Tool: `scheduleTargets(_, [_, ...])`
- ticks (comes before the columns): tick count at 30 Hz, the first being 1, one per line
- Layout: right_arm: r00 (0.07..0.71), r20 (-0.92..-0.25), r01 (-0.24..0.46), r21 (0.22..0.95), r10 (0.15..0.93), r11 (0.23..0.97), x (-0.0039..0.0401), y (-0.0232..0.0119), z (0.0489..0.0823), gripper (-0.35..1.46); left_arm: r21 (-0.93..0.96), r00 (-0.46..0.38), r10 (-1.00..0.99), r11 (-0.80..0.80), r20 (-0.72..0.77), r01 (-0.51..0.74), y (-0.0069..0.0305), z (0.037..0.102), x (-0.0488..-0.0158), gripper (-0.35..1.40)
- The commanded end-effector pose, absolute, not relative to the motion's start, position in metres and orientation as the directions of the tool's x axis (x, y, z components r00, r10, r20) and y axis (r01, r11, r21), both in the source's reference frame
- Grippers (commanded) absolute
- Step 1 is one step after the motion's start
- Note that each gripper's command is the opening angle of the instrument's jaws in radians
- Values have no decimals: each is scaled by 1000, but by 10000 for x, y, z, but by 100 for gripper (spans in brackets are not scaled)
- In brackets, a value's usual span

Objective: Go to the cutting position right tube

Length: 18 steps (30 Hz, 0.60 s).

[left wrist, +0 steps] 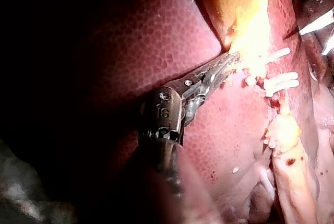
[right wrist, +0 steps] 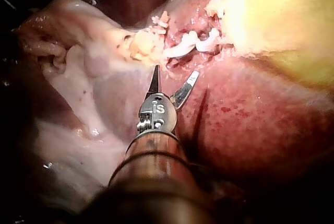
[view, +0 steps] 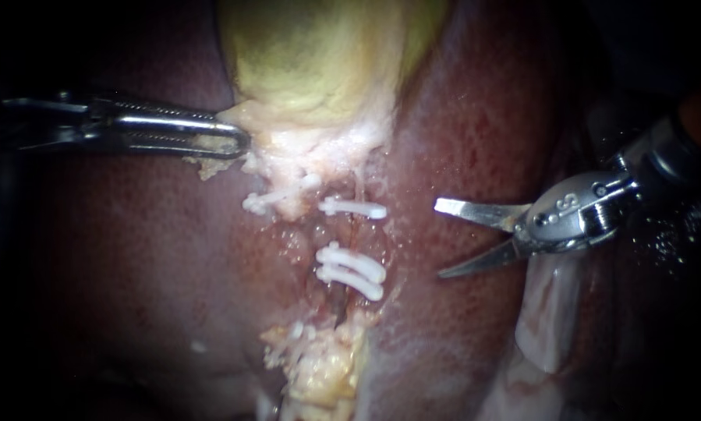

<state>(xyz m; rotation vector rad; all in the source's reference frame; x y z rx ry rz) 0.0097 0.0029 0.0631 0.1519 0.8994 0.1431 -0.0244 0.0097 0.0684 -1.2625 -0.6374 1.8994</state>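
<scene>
At the endoscope view's right, my right instrument [view: 438, 240] held its blades spread, empty, apart from the right tube [view: 355, 232], which ran between white clips [view: 352, 263]. Advancing low, a blade tip could likely score the liver [view: 475, 117] or dislodge a clip.

The liver [view: 132, 273] is seen as dark red-brown, and a fine honeycomb mottling is shown on it in the left wrist view. The gallbladder [view: 319, 54] is coloured yellow-green, paling to cream at its narrow end. The clips [view: 352, 265] are white. The fatty tissue [view: 327, 374] is coloured pale yellow. The left instrument [view: 237, 142] and the right instrument [view: 440, 240] are finished in silver-grey metal.
</scene>
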Motion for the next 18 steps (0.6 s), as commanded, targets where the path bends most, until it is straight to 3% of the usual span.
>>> scheduleTargets(1, [612, -768, -59, 194, 189, 979, 97, 28, 631, 131, -743, -228, 807, -591, -545, -313, 97, 682, -242, -35])
scheduleTargets(10, [603, -775, -41, 209, 191, 977, 101, 26, 629, 129, -753, -222, 819, -573, -528, -324, 108, 636, -211, -35])
scheduleTargets(13, [587, -787, -6, 227, 187, 974, 107, 22, 630, 128, -753, -219, 820, -573, -529, -323, 107, 634, -211, -35])
scheduleTargets(18, [563, -768, -23, 354, 305, 935, 127, 16, 646, 126, -752, -219, 819, -573, -530, -324, 107, 637, -213, -35])
